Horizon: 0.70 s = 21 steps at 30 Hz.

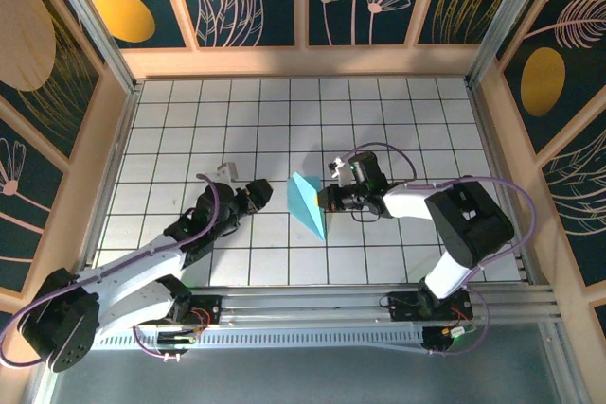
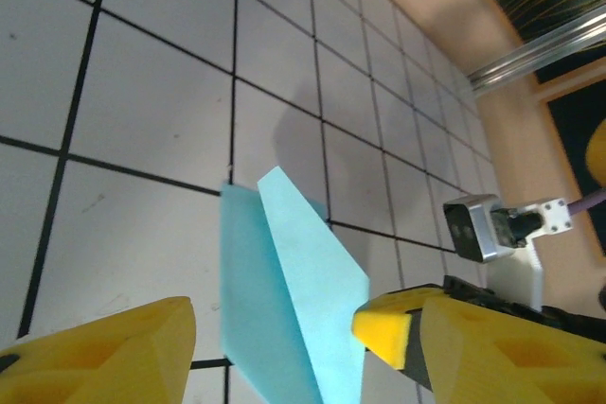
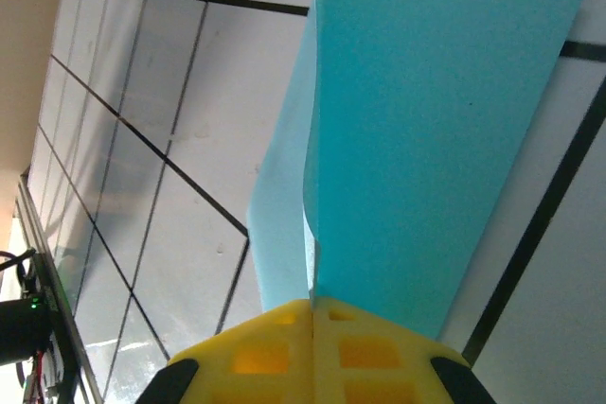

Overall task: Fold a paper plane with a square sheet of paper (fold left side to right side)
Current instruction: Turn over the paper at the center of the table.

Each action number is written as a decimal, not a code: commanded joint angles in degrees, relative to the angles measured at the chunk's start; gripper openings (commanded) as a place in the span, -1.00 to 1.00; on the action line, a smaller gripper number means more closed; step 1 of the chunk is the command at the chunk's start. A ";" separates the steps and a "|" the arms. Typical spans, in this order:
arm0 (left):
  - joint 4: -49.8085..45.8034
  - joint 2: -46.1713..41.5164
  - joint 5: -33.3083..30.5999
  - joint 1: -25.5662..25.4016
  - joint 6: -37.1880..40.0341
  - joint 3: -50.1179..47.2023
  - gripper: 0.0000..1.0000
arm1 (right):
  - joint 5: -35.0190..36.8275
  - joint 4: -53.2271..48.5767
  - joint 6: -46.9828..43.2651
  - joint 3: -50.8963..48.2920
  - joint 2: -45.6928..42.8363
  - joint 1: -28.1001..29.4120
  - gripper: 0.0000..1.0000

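The light-blue sheet of paper point(image 1: 308, 203) stands partly folded near the table's middle, its upper flap lifted off the tiles. My right gripper point(image 1: 329, 199) is shut on the sheet's right edge, its yellow pads point(image 3: 312, 347) pressed together around the paper point(image 3: 417, 139). My left gripper point(image 1: 268, 190) is open just left of the sheet, apart from it. In the left wrist view the paper point(image 2: 284, 300) rises between the spread yellow fingers point(image 2: 104, 352), with the right gripper's finger tip at its far edge.
The white grid-tiled table point(image 1: 303, 120) is ringed by wooden walls point(image 1: 303, 61) and an aluminium rail point(image 1: 312, 309) along the near edge. The right arm's wrist camera point(image 2: 478, 226) sits close behind the paper.
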 commanded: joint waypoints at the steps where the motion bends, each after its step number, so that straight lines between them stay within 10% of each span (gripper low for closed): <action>1: 5.16 -2.90 1.28 0.13 -0.50 -0.80 0.33 | 0.58 0.73 -1.47 0.77 -7.71 -0.28 -1.00; 11: 28.32 -5.65 18.51 0.14 0.19 -0.75 0.42 | -14.42 15.38 5.52 -4.57 -26.85 -5.85 -1.00; 21: 37.49 5.46 32.59 0.15 -0.59 5.95 0.20 | -25.76 34.10 20.66 -4.98 -26.73 -5.07 -1.00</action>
